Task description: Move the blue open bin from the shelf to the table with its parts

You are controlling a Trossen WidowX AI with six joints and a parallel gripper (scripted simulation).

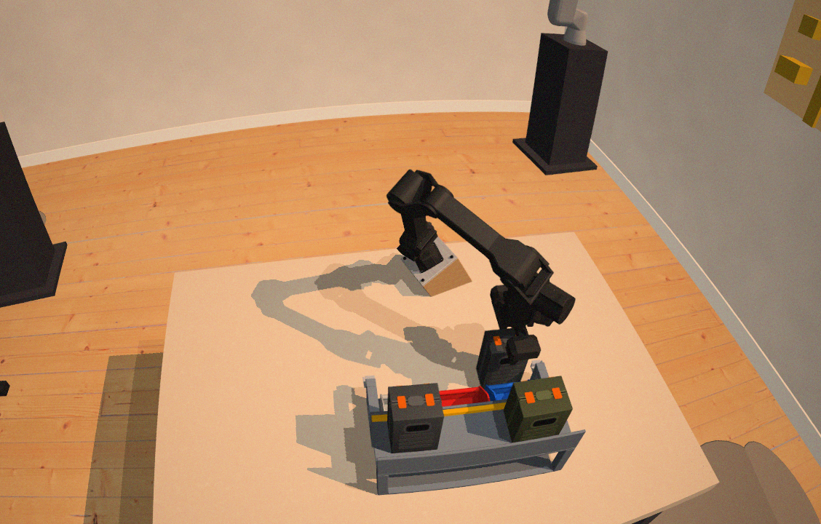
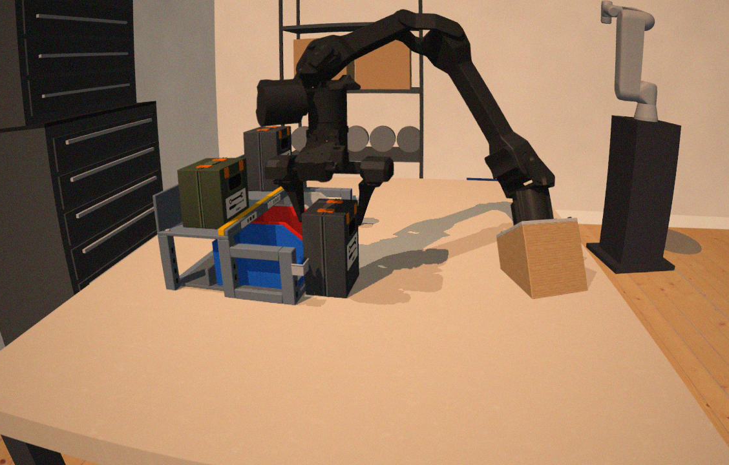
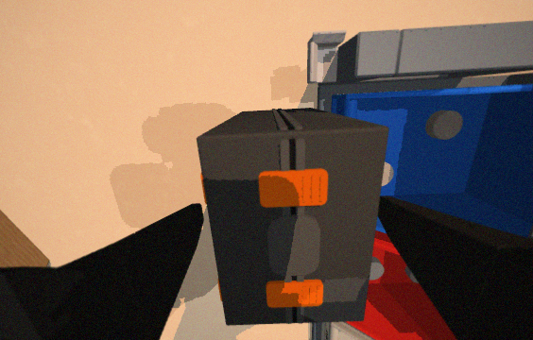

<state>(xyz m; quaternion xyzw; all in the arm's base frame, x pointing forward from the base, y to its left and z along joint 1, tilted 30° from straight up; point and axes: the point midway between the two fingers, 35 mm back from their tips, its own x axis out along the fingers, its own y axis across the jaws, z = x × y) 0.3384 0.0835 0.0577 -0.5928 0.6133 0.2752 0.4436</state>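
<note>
The blue open bin [image 1: 499,391] sits on the lower level of the grey shelf [image 1: 466,433], next to a red bin [image 1: 462,394]. In the wrist view the blue bin [image 3: 455,156] holds grey round parts [image 3: 443,124]. A dark grey case with orange latches [image 3: 290,212] stands upright on the table right against the shelf, in front of the blue bin [image 2: 260,254]. My gripper [image 2: 329,202] is open and empty, pointing down. Its fingers straddle the top of this case [image 2: 329,245], one on each side. It also shows in the wrist view [image 3: 290,205].
A green case [image 2: 211,190] and another dark case [image 1: 415,417] stand on the shelf's top level. The arm's wooden wedge base [image 2: 541,257] sits at the table's far side. A black drawer cabinet [image 2: 66,173] stands beside the table.
</note>
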